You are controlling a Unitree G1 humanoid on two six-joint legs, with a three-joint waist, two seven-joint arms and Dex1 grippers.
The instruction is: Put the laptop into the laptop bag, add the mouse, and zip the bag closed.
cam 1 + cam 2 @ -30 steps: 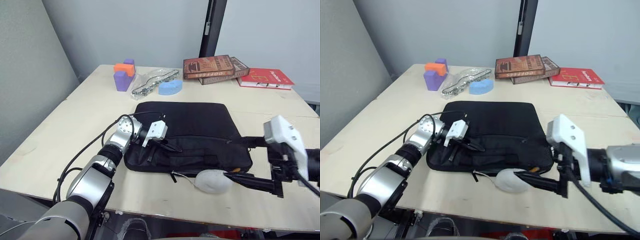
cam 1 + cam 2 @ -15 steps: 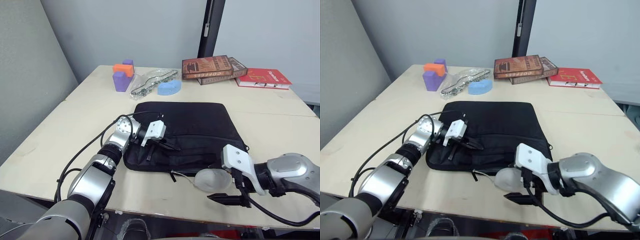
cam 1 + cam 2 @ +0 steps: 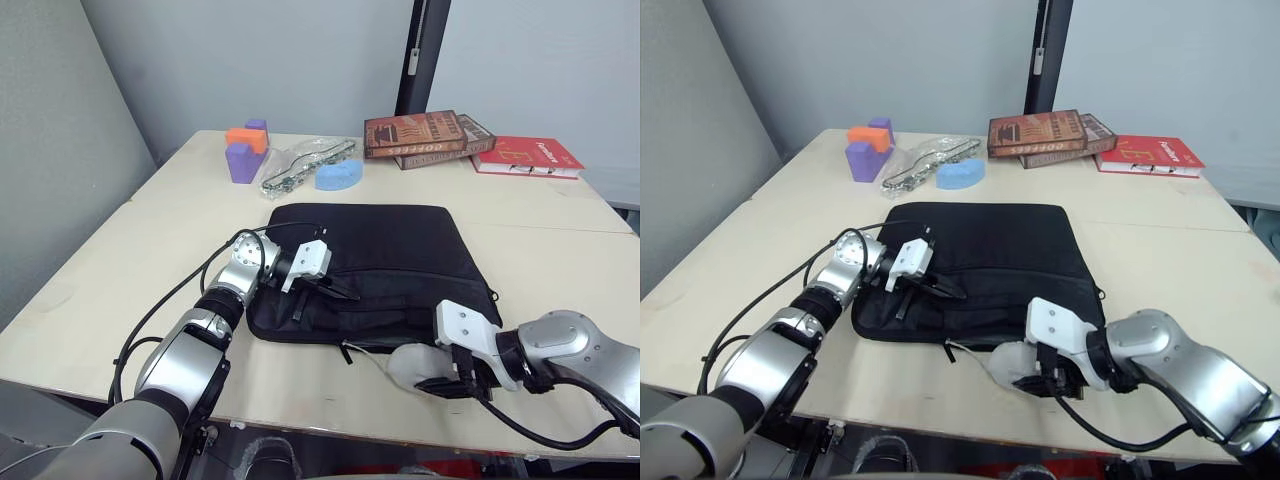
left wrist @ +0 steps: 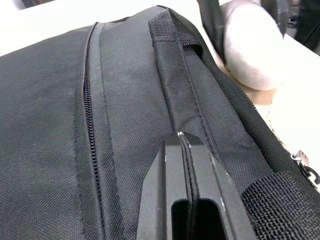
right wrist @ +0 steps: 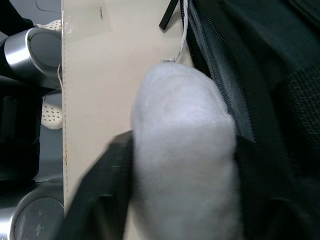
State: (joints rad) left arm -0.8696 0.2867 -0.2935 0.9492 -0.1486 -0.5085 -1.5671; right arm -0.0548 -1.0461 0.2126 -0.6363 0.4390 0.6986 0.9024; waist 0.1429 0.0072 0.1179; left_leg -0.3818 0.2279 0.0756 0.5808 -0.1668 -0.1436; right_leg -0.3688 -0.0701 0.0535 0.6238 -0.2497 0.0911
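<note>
The black laptop bag (image 3: 380,240) lies flat in the middle of the table. My left gripper (image 3: 352,296) is shut and rests on the bag's near left part, beside a strap handle (image 4: 172,55). The mouse, a matte white egg-shaped lump (image 3: 410,362), sits on the table against the bag's front edge. My right gripper (image 3: 440,385) is closing on this lump, one finger (image 5: 107,180) on each side of it. A thin white cord (image 3: 365,352) runs from the bag's front edge to the lump. The laptop is out of view.
At the back of the table lie stacked brown books (image 3: 425,135), a red book (image 3: 528,155), purple and orange blocks (image 3: 245,150), a blue block (image 3: 340,175) and a clear plastic pack (image 3: 305,165). The table's front edge (image 3: 330,425) runs just below the lump.
My right gripper swung in from the right, came down at the white lump and began closing its fingers around it. The left gripper and the bag have not moved.
</note>
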